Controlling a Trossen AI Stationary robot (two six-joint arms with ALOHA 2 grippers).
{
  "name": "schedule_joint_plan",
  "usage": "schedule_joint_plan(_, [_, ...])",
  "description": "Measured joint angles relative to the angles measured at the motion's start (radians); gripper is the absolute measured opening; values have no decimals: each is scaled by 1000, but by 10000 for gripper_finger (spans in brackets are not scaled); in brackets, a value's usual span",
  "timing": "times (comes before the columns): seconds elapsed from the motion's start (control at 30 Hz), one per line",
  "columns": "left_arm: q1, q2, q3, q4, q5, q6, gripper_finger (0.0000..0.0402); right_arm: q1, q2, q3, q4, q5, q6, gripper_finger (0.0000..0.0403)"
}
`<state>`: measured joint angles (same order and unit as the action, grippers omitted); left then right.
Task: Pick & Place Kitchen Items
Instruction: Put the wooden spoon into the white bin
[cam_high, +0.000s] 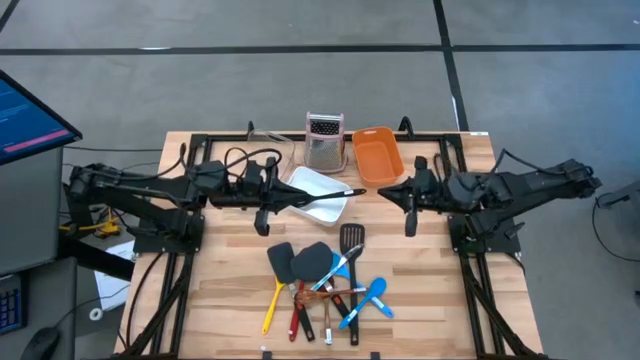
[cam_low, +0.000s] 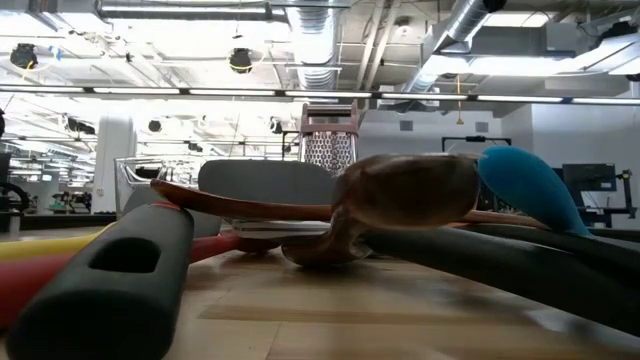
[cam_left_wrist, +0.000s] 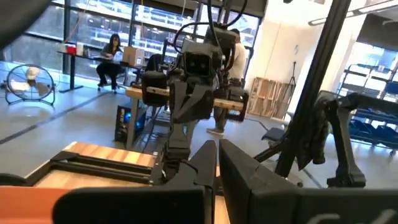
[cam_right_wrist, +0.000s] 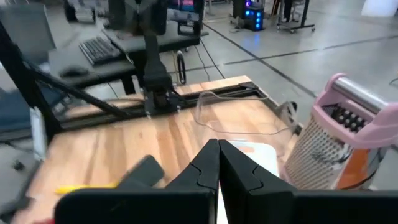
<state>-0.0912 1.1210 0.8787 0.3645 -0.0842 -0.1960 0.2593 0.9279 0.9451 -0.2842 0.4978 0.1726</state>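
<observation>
The kitchen items (cam_high: 325, 285) lie in a loose, overlapping pile at the 6 o'clock edge of the desk (cam_high: 220, 290), seen from the high view. The pile includes black spatulas (cam_high: 300, 262), a slotted turner (cam_high: 351, 240), a blue spoon (cam_high: 372, 297), a yellow-handled tool (cam_high: 271, 308) and red-handled tools (cam_high: 297, 312). A white tub (cam_high: 318, 192) sits near the centre of the desk, with an orange tub (cam_high: 377, 157) and a steel grater (cam_high: 324, 140) toward 12 o'clock.

Left tool (cam_high: 266, 196): clenched, holding a slim dark utensil, positioned at the 9 o'clock side of the white tub. The utensil is held above that tub; it is not yet placed.

Right tool (cam_high: 408, 197): clenched, empty, parked at the 3 o'clock side of the white tub, below the orange tub.

Recommended procedure for the step in hand, judged as the next pick:
1. Release the tool's fingers fully before descending.
2. Select an item on top of the pile whose handle lies clear of its neighbours; the yellow-handled tool at the pile's 9 o'clock end is a fair candidate.
3. Align the fingers across the handle, not along it.
4. Lift vertically so that crossed handles underneath are not dragged
</observation>
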Motion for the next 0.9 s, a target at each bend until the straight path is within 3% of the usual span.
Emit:
schedule_joint_plan(0.23, [-131, 19, 0, 2, -214, 38, 4, -48, 36, 0, 20, 0, -49, 0])
schedule_joint_plan(0.43, [-225, 21, 0, 0, -238, 38, 4, -45, 51, 0, 75, 0, 1, 0])
schedule_joint_plan(0.67, [-283, 21, 0, -1, -266, 38, 4, 41, 52, 4, 110, 0, 5, 0])
schedule_joint_plan(0.9, [-331, 21, 0, -1, -266, 34, 4, 154, 164, 157, 44, 101, 44, 0])
